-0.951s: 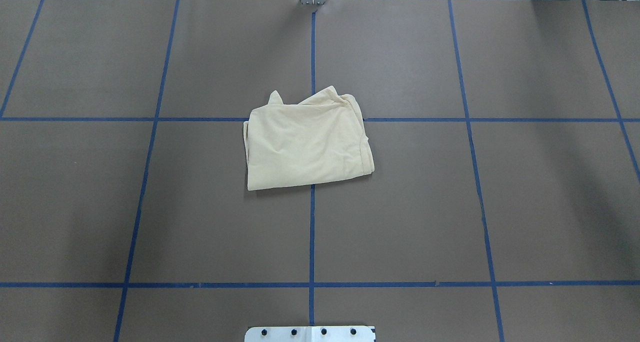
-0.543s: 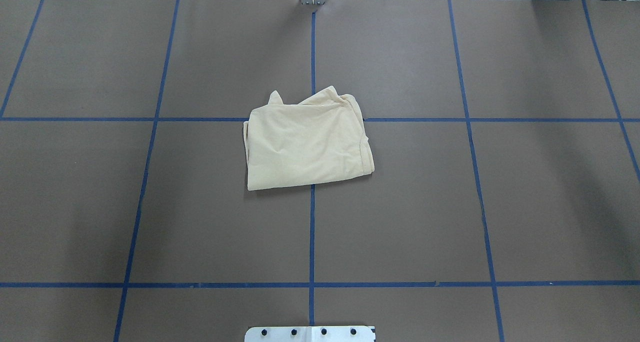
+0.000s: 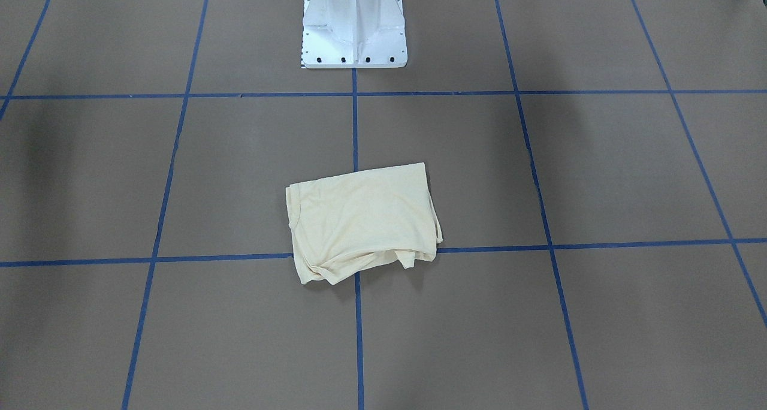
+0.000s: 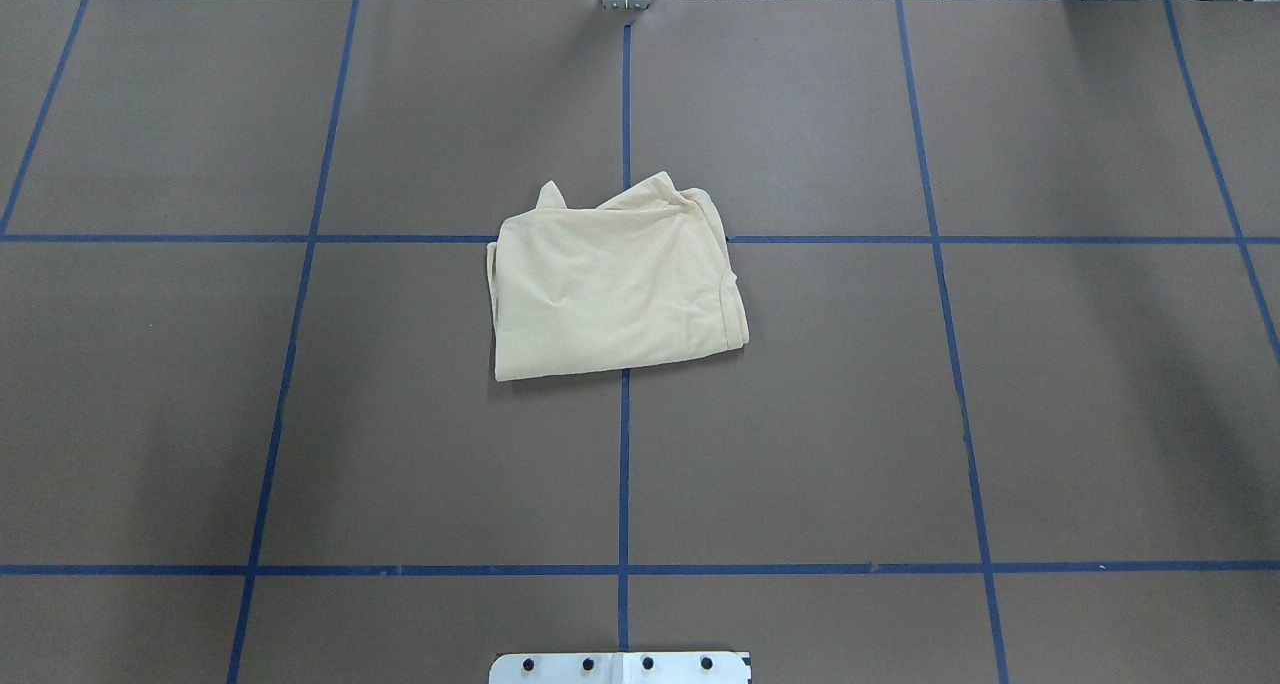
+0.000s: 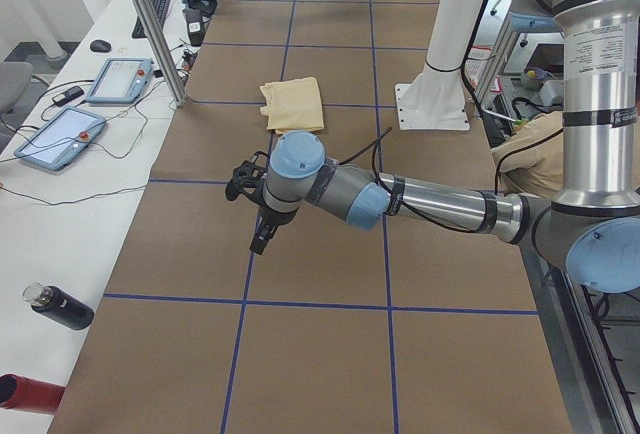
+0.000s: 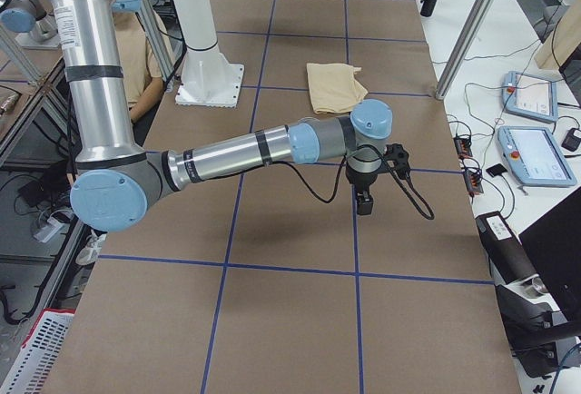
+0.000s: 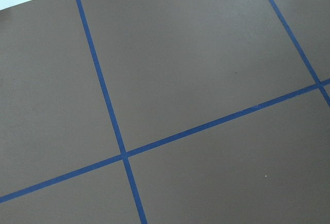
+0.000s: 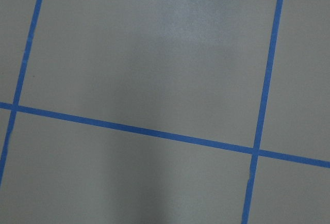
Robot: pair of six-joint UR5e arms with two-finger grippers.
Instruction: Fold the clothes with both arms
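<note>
The clothes, one pale cream-yellow shirt, lie folded into a rough square at the middle of the brown table, with bunched edges on the far side from the robot. No print shows on the upper face. Neither arm appears in the overhead or front view. In the exterior left view the left gripper hangs above the table, well short of the shirt. In the exterior right view the right gripper hangs likewise, apart from the shirt. I cannot tell whether either is open or shut. Both wrist views show table and blue tape, the left one also a bit of white bench and a dark object.
The white pedestal base stands at the robot's edge of the table. Blue tape lines grid the brown surface. Side benches hold teach pendants and a dark bottle. A person in beige sits behind the robot.
</note>
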